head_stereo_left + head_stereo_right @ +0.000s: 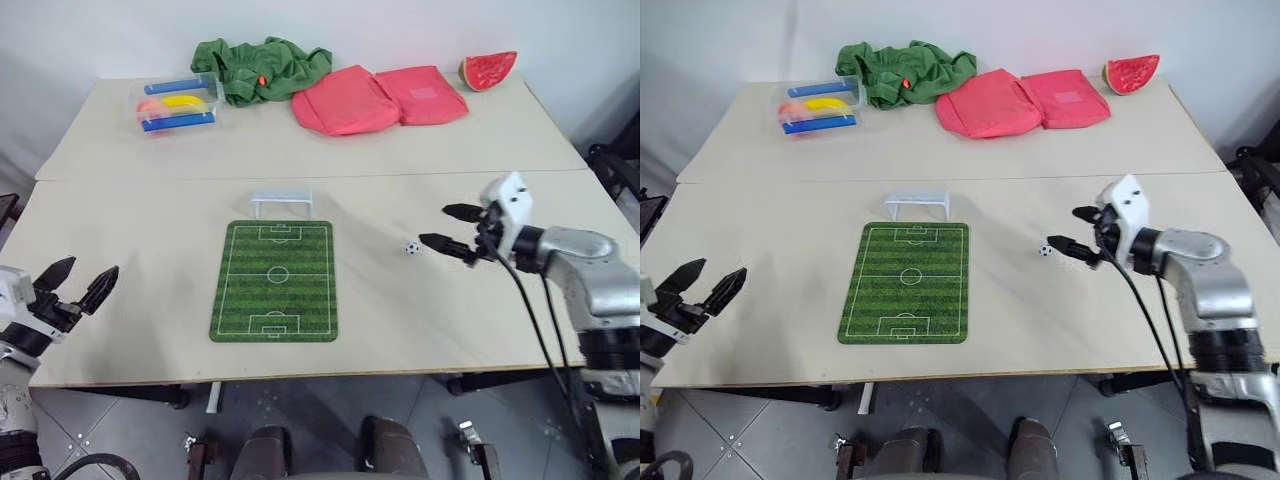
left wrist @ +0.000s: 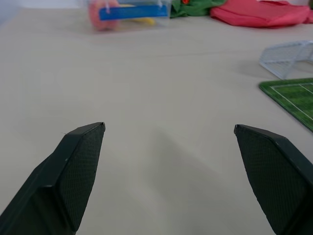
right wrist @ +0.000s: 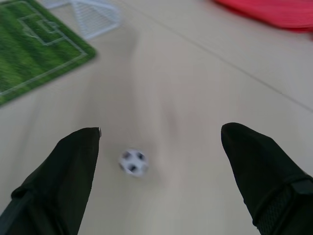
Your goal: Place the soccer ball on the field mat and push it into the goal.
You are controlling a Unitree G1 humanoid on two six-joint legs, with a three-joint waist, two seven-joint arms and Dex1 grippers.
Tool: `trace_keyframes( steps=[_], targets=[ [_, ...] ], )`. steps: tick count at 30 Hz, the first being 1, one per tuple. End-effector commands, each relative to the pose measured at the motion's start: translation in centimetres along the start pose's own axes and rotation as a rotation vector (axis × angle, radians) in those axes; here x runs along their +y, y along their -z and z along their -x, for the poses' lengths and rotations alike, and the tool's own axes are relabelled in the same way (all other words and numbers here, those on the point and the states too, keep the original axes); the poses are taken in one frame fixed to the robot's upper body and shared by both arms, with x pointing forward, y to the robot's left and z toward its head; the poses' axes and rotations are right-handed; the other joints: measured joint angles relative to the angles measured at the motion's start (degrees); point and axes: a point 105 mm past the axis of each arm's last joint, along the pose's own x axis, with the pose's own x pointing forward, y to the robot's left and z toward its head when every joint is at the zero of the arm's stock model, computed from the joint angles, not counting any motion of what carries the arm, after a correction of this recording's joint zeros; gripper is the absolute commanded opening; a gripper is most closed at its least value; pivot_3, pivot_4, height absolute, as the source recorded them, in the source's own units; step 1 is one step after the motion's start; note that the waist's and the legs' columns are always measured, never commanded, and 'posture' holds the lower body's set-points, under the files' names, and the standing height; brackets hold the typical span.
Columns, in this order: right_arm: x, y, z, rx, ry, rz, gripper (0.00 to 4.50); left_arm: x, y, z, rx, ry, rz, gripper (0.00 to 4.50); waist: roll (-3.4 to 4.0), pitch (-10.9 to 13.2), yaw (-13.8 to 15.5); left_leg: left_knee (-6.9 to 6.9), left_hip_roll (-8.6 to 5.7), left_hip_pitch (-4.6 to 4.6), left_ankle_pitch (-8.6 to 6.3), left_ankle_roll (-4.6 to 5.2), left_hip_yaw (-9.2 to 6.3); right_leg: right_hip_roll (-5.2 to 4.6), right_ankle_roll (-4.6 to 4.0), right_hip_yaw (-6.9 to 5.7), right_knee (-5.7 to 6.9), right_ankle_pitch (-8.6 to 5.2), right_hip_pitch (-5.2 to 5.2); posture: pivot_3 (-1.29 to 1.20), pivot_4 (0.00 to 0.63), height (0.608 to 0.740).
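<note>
Since the tiny white-and-black soccer ball, centre-right, looks light and rolls easily, pinch its sides; right gripper and left gripper jaws gape apart, empty.

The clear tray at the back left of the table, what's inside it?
Inside the clear tray lie two blue bars, a yellow curved piece and something pink-orange. Whatever lies beneath them is hidden.

The right arm is a rounded silver-grey metal shell with a black band at its joint and a white angular housing at the wrist, from which two thin black cables loop away. The right gripper and left gripper each carry two black, wedge-shaped tapering fingers, whose inner pads show a fine cross-hatched texture. The left wrist has a white and grey block behind the fingers.
</note>
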Motion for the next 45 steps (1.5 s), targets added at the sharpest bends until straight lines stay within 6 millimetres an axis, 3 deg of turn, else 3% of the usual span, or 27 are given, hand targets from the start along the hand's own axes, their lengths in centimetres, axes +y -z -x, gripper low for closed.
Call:
trace_keyframes(
  steps=[1, 8, 15, 18, 26, 29, 32, 36, 38, 42, 45],
  targets=[
    [-0.4, 1.0, -1.4, 0.016, -0.021, 0.026, 4.15, 0.2, -1.5, 0.6, -0.052, -0.028, -0.042, 4.5, -0.02, 0.0, 0.0, -0.01, 0.01, 0.02, 0.0, 0.0, 0.0, 0.01, 0.0, 0.0, 0.01, 0.0, 0.0, 0.0, 0.15, 0.74],
    [-0.7, 3.9, -2.5, 0.1, -0.046, 0.019, 4.15, -0.2, -1.0, 2.1, -0.041, -0.055, -0.036, 4.5, -0.02, 0.0, -0.1, -0.06, 0.0, -0.02, -0.02, -0.01, 0.0, 0.01, 0.0, -0.04, -0.06, 0.0, -0.02, 0.0, 0.15, 0.74],
    [-0.1, 5.1, -2.3, 0.131, -0.09, 0.005, 4.15, -0.2, -1.2, 2.3, -0.044, -0.066, -0.038, 4.5, -0.03, 0.0, 0.0, 0.05, 0.02, 0.02, -0.02, -0.01, 0.0, 0.01, 0.0, -0.02, 0.01, 0.0, 0.02, 0.0, 0.15, 0.74],
    [0.0, 5.3, -2.4, 0.127, -0.09, -0.002, 3.57, -0.3, -1.2, 2.1, -0.047, -0.06, -0.037, 4.5, -0.03, 0.0, 0.0, 0.04, 0.03, 0.02, -0.03, -0.02, 0.0, 0.02, 0.0, -0.02, 0.01, 0.0, 0.02, 0.0, 0.15, 0.74],
    [0.2, 5.3, -2.0, 0.117, -0.087, 0.022, 0.91, -0.7, -1.5, 1.4, -0.057, -0.029, -0.037, 4.5, -0.04, 0.0, 0.0, 0.04, 0.03, 0.03, -0.03, -0.02, 0.0, 0.02, 0.0, -0.02, 0.02, 0.0, 0.02, 0.0, 0.15, 0.74],
    [0.4, 3.5, -1.5, 0.074, -0.067, 0.052, 0.85, -1.2, -1.5, 0.9, -0.065, 0.006, -0.026, 4.5, -0.04, 0.0, 0.0, 0.03, 0.03, 0.03, -0.03, -0.03, 0.0, 0.02, 0.0, -0.02, 0.02, 0.0, 0.02, 0.0, 0.15, 0.74],
    [2.7, 0.7, -1.8, 0.024, -0.133, 0.09, 0.85, -2.7, -1.3, 0.4, -0.054, 0.096, -0.023, 4.5, -0.04, 0.0, 0.1, 0.03, 0.03, 0.02, -0.03, -0.03, 0.0, 0.02, 0.0, -0.02, 0.02, 0.0, 0.01, 0.0, 0.15, 0.74],
    [7.7, -2.8, -2.8, -0.036, -0.3, 0.145, 0.85, -4.8, -1.0, -0.1, -0.024, 0.24, -0.008, 4.5, -0.03, 0.0, -0.1, 0.04, 0.05, 0.01, -0.03, -0.03, 0.0, 0.04, 0.0, 0.01, 0.04, 0.0, -0.02, 0.0, 0.15, 0.74],
    [11.3, -4.2, -3.9, -0.063, -0.428, 0.177, 0.85, -5.7, -0.3, 0.1, 0.012, 0.336, -0.04, 4.5, -0.04, 0.0, -0.3, 0.05, 0.11, 0.04, -0.06, -0.07, 0.01, 0.11, -0.01, 0.01, 0.05, 0.0, -0.02, 0.0, 0.15, 0.74],
    [17.1, -5.0, -5.9, -0.06, -0.631, 0.248, 0.85, -6.3, 0.5, 0.4, 0.042, 0.453, -0.119, 4.5, -0.04, 0.0, -0.1, 0.03, 0.18, 0.04, -0.08, -0.11, 0.01, 0.19, -0.06, 0.0, 0.07, 0.0, -0.08, 0.0, 0.15, 0.74],
    [19.8, -4.6, -7.9, -0.035, -0.692, 0.288, 0.85, -6.6, 0.9, 0.4, 0.05, 0.502, -0.126, 4.5, -0.06, 0.0, 0.1, 0.05, 0.16, -0.03, -0.09, -0.1, 0.01, 0.18, -0.06, -0.01, 0.05, 0.0, -0.1, 0.0, 0.15, 0.74]
  ],
)
